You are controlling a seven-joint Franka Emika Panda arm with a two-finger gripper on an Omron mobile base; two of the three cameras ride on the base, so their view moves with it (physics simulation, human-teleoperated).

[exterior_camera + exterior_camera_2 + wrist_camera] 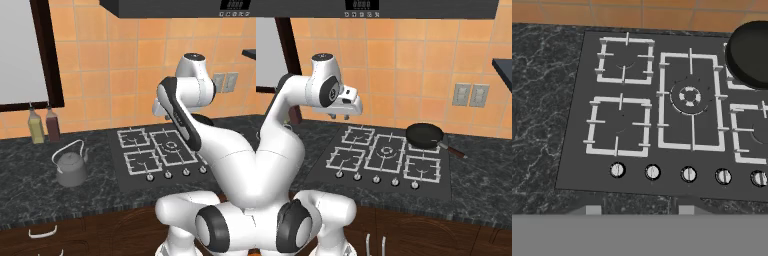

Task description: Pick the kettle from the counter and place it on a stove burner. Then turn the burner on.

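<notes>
Five round knobs point(688, 174) along the near edge of the cooktop point(577, 150), big middle burner point(689, 96) bare, grey kettle point(70, 167) upright on the black counter point(25, 175) left of it, gripper point(340, 115) high above, grip too hidden to tell.

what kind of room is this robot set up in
A rendered home kitchen, most likely: a black cooktop with burner grates and knobs is set into the counter, a kettle and a frying pan are out, and the wall is tiled orange.
</notes>
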